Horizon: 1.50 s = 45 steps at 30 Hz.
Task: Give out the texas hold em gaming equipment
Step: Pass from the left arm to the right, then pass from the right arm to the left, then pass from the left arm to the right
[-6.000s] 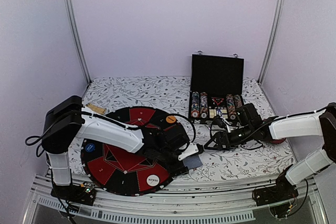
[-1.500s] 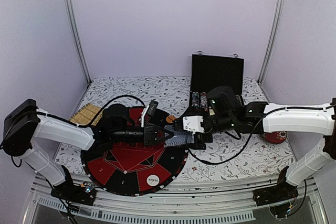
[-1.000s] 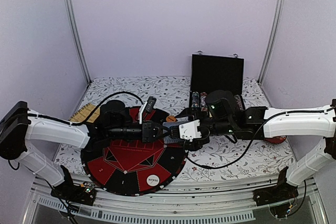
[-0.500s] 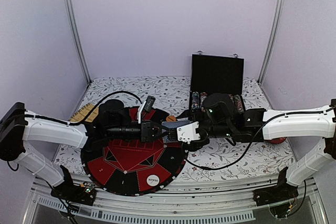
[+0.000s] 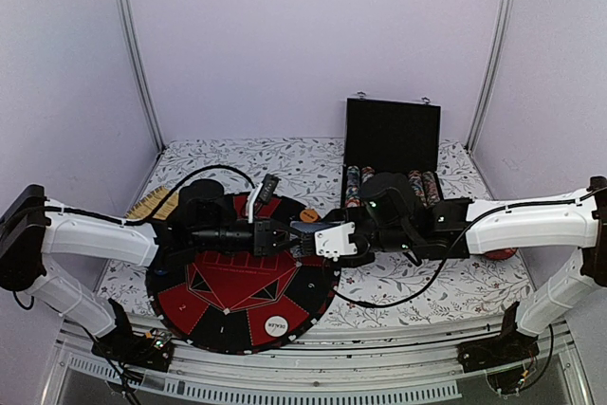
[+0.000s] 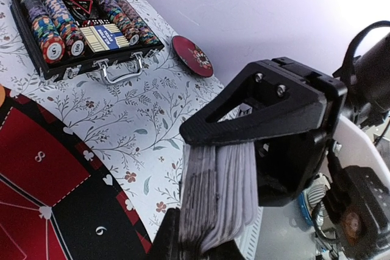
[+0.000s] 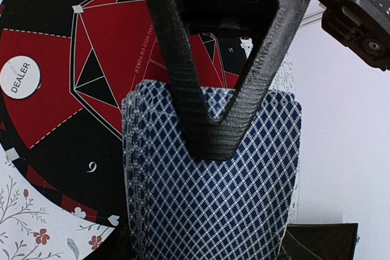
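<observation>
Closing leftward, my right tool (image 5: 321,239) now meets my left tool (image 5: 292,237); both sit clamped on the playing cards (image 7: 213,187) between them, above the mat (image 5: 228,296): a handover, I judge, dealing not begun

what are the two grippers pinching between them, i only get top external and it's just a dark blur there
Observer: A deck of cards with blue diamond-patterned backs. It fills the lower middle of the right wrist view.
Operator: who's got it
Observer: Both, it seems. In the right wrist view a finger of the left gripper lies flat on the top card's back.
Operator: and the right one
Observer: In the left wrist view the deck is edge-on, and a black finger of the right gripper sits against its far end.
</observation>
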### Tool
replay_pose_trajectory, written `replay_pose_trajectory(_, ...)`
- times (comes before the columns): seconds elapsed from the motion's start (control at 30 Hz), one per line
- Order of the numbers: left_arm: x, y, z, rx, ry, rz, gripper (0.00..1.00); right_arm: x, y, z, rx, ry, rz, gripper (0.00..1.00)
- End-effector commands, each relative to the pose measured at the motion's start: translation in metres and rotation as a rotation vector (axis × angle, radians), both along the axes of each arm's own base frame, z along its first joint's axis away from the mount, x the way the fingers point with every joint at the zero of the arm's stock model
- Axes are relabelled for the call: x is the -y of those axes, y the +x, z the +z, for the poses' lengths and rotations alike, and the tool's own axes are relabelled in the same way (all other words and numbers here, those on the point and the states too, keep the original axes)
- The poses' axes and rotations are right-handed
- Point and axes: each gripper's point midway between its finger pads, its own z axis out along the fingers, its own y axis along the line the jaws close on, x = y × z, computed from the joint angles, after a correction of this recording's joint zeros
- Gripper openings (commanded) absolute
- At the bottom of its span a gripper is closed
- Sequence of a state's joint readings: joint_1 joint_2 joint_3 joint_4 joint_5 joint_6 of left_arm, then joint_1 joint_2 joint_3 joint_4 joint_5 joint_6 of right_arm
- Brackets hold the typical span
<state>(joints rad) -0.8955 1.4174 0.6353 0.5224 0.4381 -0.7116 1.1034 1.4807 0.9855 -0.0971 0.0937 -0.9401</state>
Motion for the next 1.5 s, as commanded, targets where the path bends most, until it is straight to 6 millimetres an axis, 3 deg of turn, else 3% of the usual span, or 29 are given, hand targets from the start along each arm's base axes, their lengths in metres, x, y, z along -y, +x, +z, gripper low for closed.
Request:
replay_pose_trajectory(0.0, 0.006, -0.009, 0.027, 0.039, -0.08, -0.067, 0.0, -0.006, 0.007, 0.003, -0.009, 0.015, -0.017, 0.55)
replay_pose_trajectory(0.07, 0.007, -0.011, 0.027, 0.04, -0.082, -0.08, 0.01, -0.007, 0.007, 0.004, -0.014, 0.014, -0.016, 0.53)
replay_pose_trajectory(0.17, 0.009, -0.012, 0.025, 0.039, -0.073, -0.09, 0.16, -0.009, 0.008, 0.007, -0.02, 0.027, -0.013, 0.5)
replay_pose_trajectory(0.4, 0.003, 0.001, 0.007, 0.028, 0.034, -0.012, 0.27, -0.007, 0.006, 0.01, -0.05, 0.049, -0.01, 0.49)
replay_pose_trajectory(0.57, -0.005, 0.008, 0.007, 0.058, 0.083, 0.039, 0.32, -0.003, 0.005, 0.01, -0.073, 0.067, -0.01, 0.49)
replay_pose_trajectory(0.67, -0.004, 0.005, 0.008, 0.058, 0.078, 0.023, 0.3, -0.005, 0.005, 0.01, -0.08, 0.071, -0.006, 0.49)
replay_pose_trajectory(0.8, -0.003, 0.004, 0.004, 0.046, 0.084, 0.014, 0.2, -0.006, 0.004, 0.01, -0.08, 0.073, -0.002, 0.48)
replay_pose_trajectory(0.97, 0.004, 0.002, 0.005, 0.038, 0.062, -0.019, 0.0, -0.008, 0.003, 0.012, -0.086, 0.076, 0.009, 0.5)
replay_pose_trajectory(1.1, 0.007, -0.003, 0.009, 0.025, 0.032, -0.047, 0.0, -0.011, 0.003, 0.016, -0.085, 0.094, 0.014, 0.62)
replay_pose_trajectory(1.13, 0.006, -0.004, 0.01, 0.025, 0.025, -0.047, 0.0, -0.01, 0.004, 0.017, -0.08, 0.101, 0.011, 0.68)
replay_pose_trajectory(1.23, 0.003, -0.006, 0.014, 0.023, 0.005, -0.039, 0.0, -0.007, 0.01, 0.023, -0.06, 0.131, -0.013, 1.0)
replay_pose_trajectory(1.47, -0.004, -0.005, 0.028, 0.028, -0.038, -0.016, 0.0, -0.004, 0.006, 0.069, -0.046, 0.308, -0.003, 0.99)
